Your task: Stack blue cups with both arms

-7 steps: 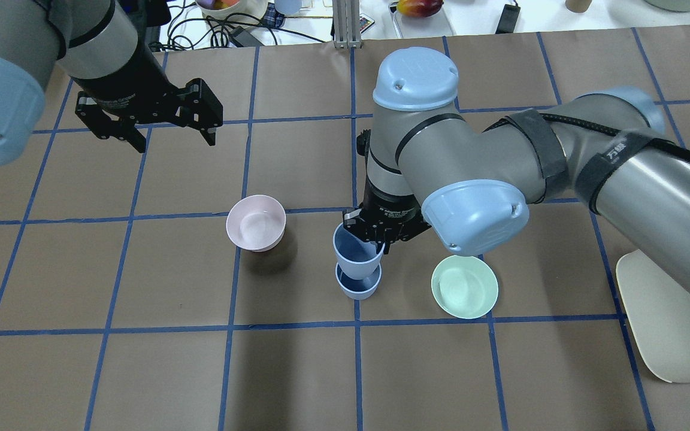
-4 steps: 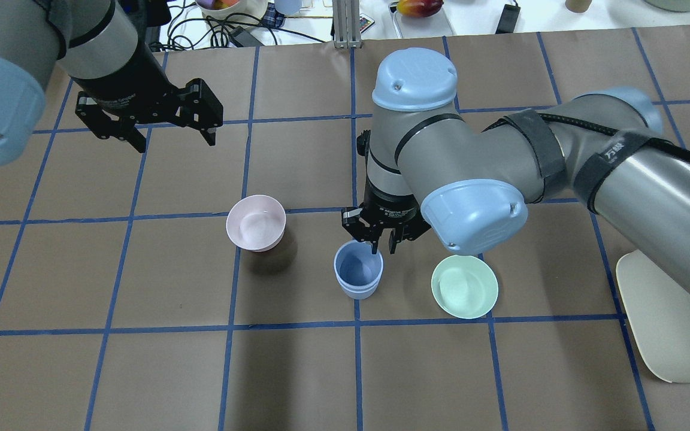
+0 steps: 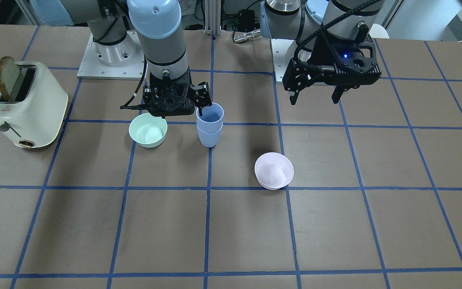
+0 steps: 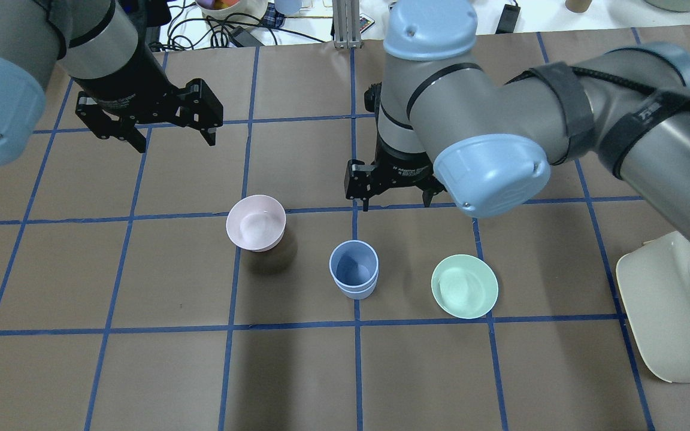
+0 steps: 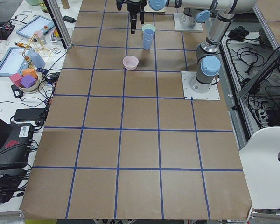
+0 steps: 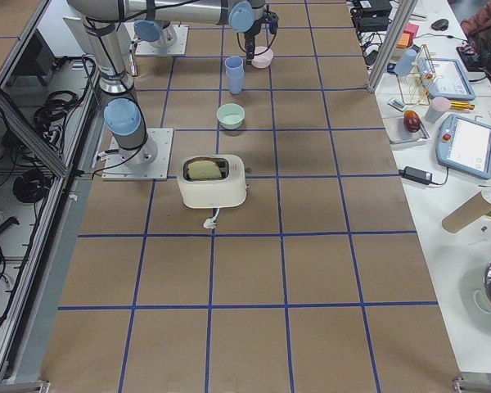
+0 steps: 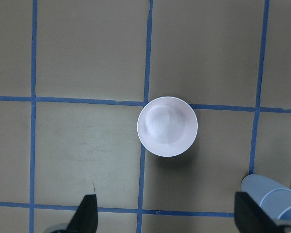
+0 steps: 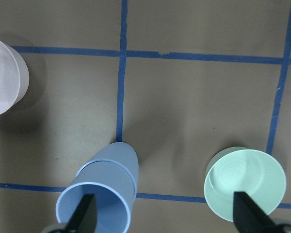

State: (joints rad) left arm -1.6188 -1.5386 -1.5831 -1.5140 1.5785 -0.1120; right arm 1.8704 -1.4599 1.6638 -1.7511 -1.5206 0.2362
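Note:
The two blue cups (image 4: 354, 276) stand nested one inside the other, upright on the brown table between the two bowls. They also show in the front view (image 3: 209, 124) and the right wrist view (image 8: 102, 194). My right gripper (image 4: 392, 200) is open and empty, raised above and just behind the stack, touching nothing; in the front view (image 3: 175, 105) one finger hangs beside the top cup's rim. My left gripper (image 4: 174, 142) is open and empty, held high at the far left, above the pink bowl in the left wrist view (image 7: 167, 216).
A pale pink bowl (image 4: 256, 222) stands left of the stack and a mint-green bowl (image 4: 464, 286) right of it. A cream toaster (image 3: 26, 104) holding a bread slice stands at the table's right end. Clutter lies beyond the far table edge.
My right gripper has opened and let go of the upper cup, which now sits deep in the lower one. The gripper has lifted and drawn back. The left arm has not moved.

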